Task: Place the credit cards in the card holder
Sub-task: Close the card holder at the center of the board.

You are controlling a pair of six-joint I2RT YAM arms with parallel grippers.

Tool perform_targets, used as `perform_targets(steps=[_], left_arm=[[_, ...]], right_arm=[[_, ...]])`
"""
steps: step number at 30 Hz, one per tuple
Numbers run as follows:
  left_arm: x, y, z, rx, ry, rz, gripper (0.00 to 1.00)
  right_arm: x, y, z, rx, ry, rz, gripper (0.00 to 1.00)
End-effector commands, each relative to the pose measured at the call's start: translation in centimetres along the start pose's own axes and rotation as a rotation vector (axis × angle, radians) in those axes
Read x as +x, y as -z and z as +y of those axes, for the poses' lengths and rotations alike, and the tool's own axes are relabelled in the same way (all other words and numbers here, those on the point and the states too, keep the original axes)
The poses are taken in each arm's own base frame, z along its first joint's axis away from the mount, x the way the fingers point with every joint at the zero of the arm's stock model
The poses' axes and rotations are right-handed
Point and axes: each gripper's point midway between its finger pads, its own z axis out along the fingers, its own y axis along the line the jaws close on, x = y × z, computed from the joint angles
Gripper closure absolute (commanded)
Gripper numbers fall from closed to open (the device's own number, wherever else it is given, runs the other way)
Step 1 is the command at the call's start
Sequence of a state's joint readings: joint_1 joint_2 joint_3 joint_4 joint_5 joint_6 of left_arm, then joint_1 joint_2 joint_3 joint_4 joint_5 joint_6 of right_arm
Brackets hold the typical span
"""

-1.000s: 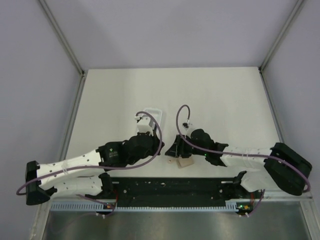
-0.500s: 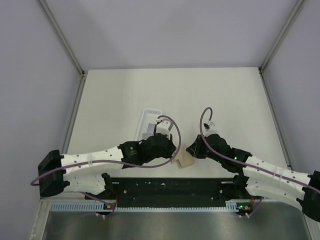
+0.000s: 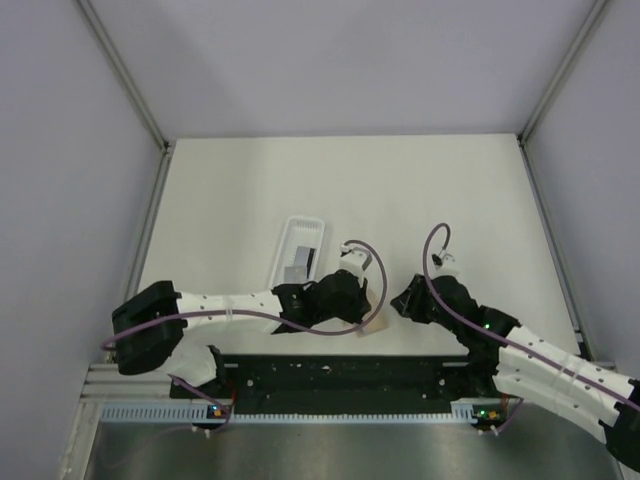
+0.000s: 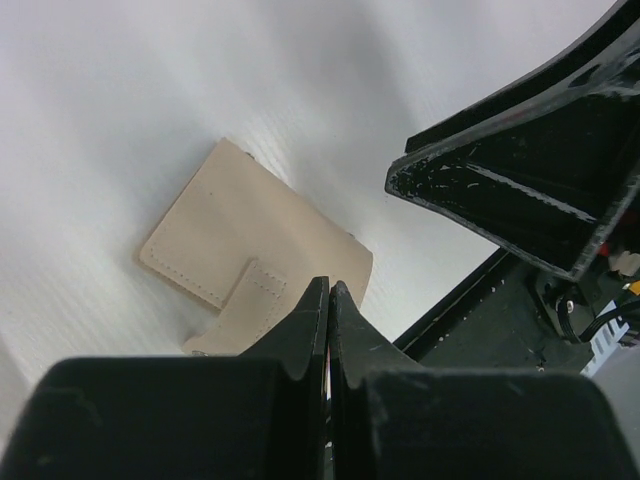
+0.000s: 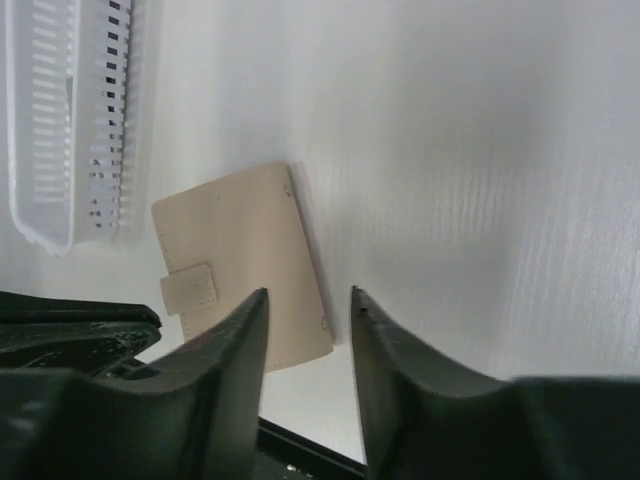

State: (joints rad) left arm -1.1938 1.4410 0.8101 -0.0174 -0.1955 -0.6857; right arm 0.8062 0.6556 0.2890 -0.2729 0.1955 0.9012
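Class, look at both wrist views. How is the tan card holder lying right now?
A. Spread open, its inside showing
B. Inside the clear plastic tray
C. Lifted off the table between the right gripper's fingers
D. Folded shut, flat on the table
D: the card holder lies flat on the white table, folded, with its tab wrapped over the front. It is beside the clear tray, not in it.

The left hand (image 4: 328,289) has left the clear tray (image 3: 305,219) and now hangs further right, over the tan card holder (image 4: 235,240), fingertips at its closing tab. The tray and the grey credit cards (image 3: 299,264) in it, covered a second ago, now show. The right hand (image 5: 308,300) has drawn back rightward, off the card holder.
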Motion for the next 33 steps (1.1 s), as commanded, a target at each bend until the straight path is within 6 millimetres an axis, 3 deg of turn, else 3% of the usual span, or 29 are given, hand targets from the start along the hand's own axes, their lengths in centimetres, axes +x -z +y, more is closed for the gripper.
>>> perform_targets(steps=[1, 5, 13, 17, 25, 33], left_arm=[[1.3, -0.2, 0.4, 0.013, 0.039, 0.003, 1.0], [3.3, -0.5, 1.8, -0.01, 0.057, 0.031, 1.0], [6.2, -1.7, 3.9, -0.073, 0.073, 0.096, 1.0], [7.2, -1.7, 4.7, -0.087, 0.08, 0.112, 1.0], [8.3, -1.6, 5.5, -0.097, 0.096, 0.126, 1.0], [8.6, -1.6, 5.4, -0.088, 0.113, 0.129, 1.0]], right_arm=[[-0.4, 0.0, 0.1, 0.0, 0.013, -0.005, 0.54], [-0.3, -0.1, 0.1, 0.001, 0.013, -0.004, 0.43], [-0.3, -0.1, 0.4, -0.021, 0.022, 0.005, 0.4], [0.4, -0.3, 1.6, -0.1, 0.043, 0.039, 0.37], [3.4, -1.2, 2.2, -0.199, 0.069, 0.147, 0.4], [4.3, -2.2, 3.6, -0.297, 0.027, 0.168, 0.49]])
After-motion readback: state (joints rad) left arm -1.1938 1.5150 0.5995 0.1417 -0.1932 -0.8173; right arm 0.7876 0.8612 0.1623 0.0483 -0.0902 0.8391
